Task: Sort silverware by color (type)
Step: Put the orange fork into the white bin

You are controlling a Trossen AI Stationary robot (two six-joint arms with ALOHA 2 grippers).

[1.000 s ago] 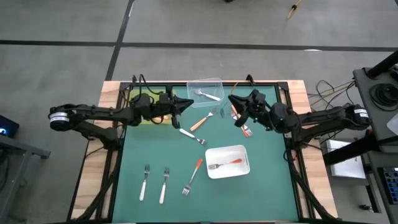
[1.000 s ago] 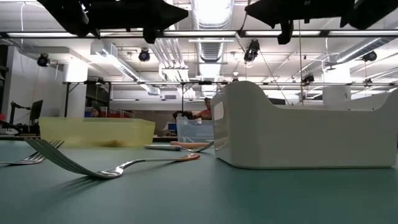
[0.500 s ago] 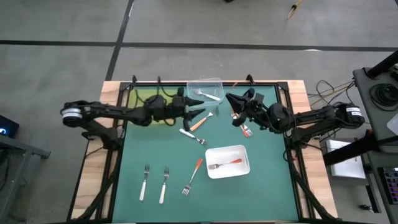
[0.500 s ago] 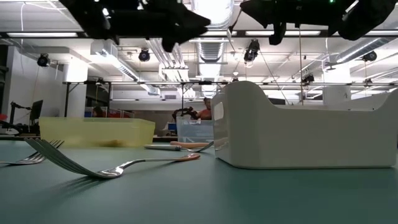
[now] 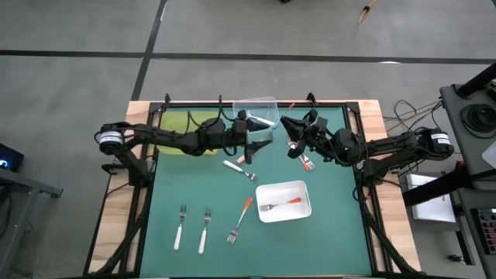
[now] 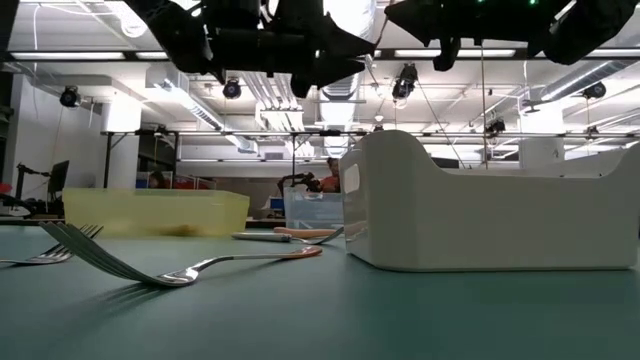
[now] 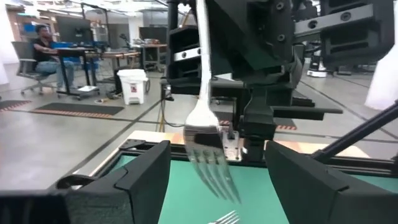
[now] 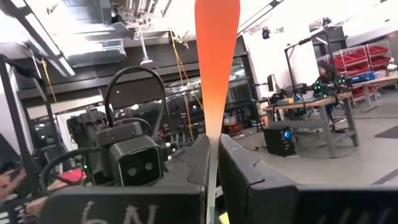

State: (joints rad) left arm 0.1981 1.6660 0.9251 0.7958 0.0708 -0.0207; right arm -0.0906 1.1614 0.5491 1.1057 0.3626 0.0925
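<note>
Since the earlier frame, left claw (image 5: 256, 142) reaches toward counter (image 5: 333, 232) centre, fingers spread over the orange-handled fork (image 5: 246, 154). Right claw (image 5: 293, 140) pinches a red-orange fork (image 8: 216, 68), near the far edge. Risk: claws collide; I may snag the neighbouring white fork (image 5: 239, 169).

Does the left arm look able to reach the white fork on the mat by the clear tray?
Probably yes: the left tool hangs open high above the white fork, and nothing covers it.
</note>
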